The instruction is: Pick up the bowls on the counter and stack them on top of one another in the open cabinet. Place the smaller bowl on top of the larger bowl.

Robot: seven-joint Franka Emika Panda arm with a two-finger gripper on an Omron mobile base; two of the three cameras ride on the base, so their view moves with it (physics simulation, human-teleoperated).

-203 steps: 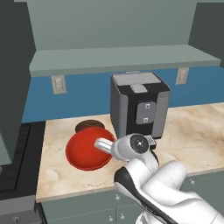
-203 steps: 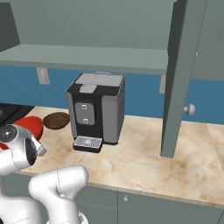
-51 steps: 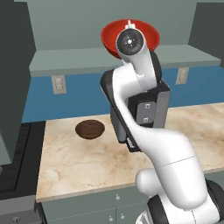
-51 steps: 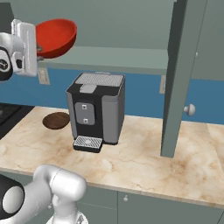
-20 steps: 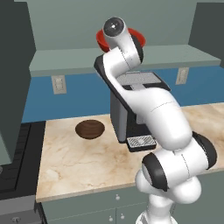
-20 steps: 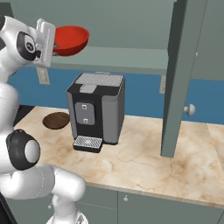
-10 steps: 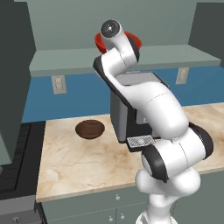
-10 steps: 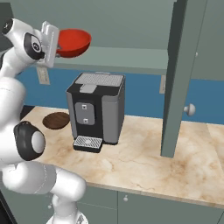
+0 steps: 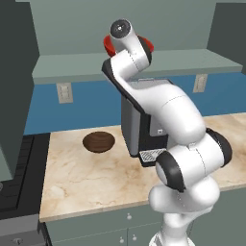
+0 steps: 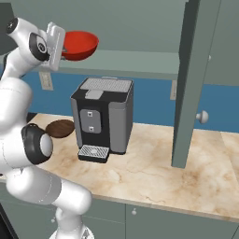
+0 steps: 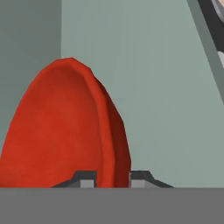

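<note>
Hand (image 11: 113, 177) pinches the red bowl's (image 10: 80, 44) rim, holding it just above the open cabinet's shelf (image 10: 140, 63). I'd lower and release next. Brown bowl (image 9: 98, 141) waits on the counter (image 9: 96, 178).

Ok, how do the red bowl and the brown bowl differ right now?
Colour: the red bowl is glossy bright red; the brown bowl is dark with a wood-grain look.
Size: the red bowl is clearly wider than the brown one.
Place: the red bowl is up at the open cabinet's shelf, its rim pinched by the gripper; the brown bowl sits free on the counter, left of the coffee machine.
Both are round, but only the brown one is upright.
</note>
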